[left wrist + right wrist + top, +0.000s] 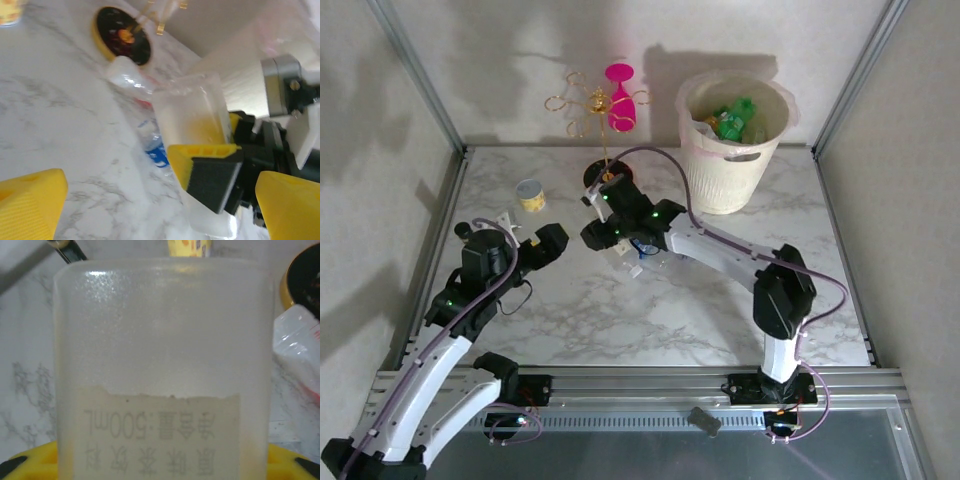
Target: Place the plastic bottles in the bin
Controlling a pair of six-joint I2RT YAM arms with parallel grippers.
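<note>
Table [720, 320]: marble-patterned, carrying everything.
Bin [725, 185]: standing at the table's far right, green bottles [732, 120] lying inside.
Right pincer [630, 250]: reaching to mid-table, clamping a frosted 500mL bottle [160, 365] between its yellow fingers.
Left pincer [160, 207]: gaping wide, gripping nothing, facing the right pincer from close by.
Blue-labelled clear bottle [156, 152]: lying on the table just behind the frosted bottle.
Stand base [121, 36]: sitting beyond it.

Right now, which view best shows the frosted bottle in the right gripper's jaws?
Left wrist: the frosted bottle shows nearly whole, clamped by the right gripper. Right wrist shows its wall and mirrored 500mL label, very close. Top external has it mostly hidden under the gripper.
</note>
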